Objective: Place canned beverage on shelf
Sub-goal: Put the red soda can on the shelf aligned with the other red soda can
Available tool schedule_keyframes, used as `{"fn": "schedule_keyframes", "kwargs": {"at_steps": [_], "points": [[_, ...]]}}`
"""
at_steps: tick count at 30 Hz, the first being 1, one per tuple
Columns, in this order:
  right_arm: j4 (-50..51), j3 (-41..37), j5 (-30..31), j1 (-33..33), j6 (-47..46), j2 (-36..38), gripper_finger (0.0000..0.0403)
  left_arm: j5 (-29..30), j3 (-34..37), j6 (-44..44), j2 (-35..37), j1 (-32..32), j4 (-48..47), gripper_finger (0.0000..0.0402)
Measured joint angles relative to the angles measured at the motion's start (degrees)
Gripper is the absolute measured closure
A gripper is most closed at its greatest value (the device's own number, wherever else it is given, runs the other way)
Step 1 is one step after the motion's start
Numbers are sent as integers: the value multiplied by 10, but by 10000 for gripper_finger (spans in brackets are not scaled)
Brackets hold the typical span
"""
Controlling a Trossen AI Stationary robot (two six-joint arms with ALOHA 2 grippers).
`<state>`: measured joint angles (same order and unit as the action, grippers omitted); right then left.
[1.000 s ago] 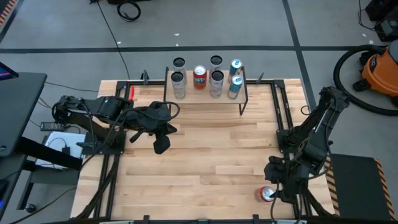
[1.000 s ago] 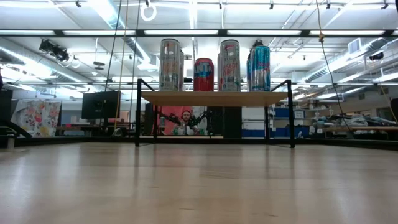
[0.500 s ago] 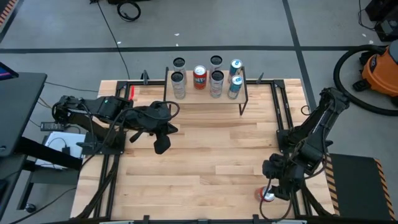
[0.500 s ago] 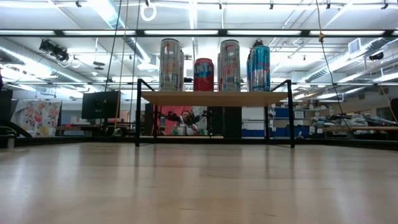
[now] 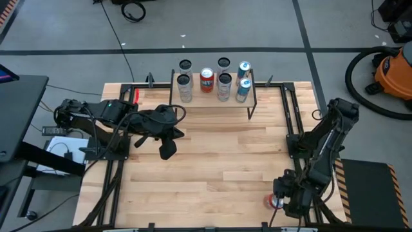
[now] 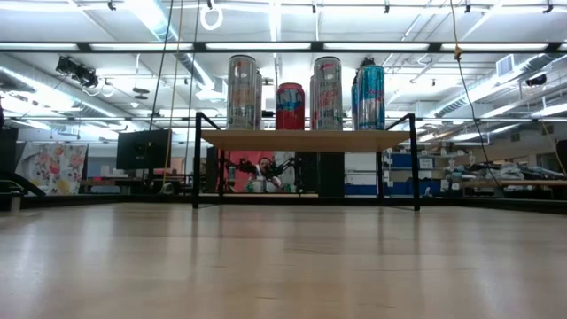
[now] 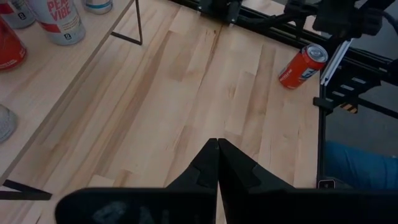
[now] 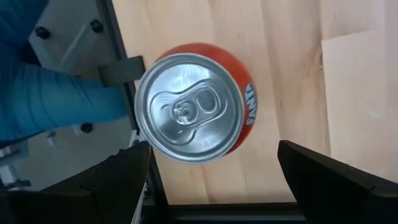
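Right hand (image 8: pixel 208 163) lowered, fingers wide, above orange can (image 8: pixel 193 102)

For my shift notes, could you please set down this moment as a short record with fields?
shelf: shelf at the table's far edge, cans standing on it
loose can: orange can upright near the table's near right corner
right tool: right tool open, above the orange can, not gripping
left tool: left tool shut, empty, waiting over the table's left half

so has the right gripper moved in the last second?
Yes. The right gripper has swung toward the table's near edge, now over the orange can.
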<state>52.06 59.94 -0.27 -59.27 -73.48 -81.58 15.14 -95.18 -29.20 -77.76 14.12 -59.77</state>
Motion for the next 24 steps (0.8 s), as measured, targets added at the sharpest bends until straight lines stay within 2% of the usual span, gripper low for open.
{"fn": "schedule_keyframes", "kwargs": {"at_steps": [9, 17, 24], "points": [[-61, 0, 17, -8, -1, -36, 39, 0, 0, -4, 0, 0, 0, 395], [-53, 0, 42, -5, 1, -81, 39, 0, 0, -7, -3, 0, 0, 395], [-86, 0, 68, -5, 1, -82, 39, 0, 0, 3, -14, 0, 0, 395]]}}
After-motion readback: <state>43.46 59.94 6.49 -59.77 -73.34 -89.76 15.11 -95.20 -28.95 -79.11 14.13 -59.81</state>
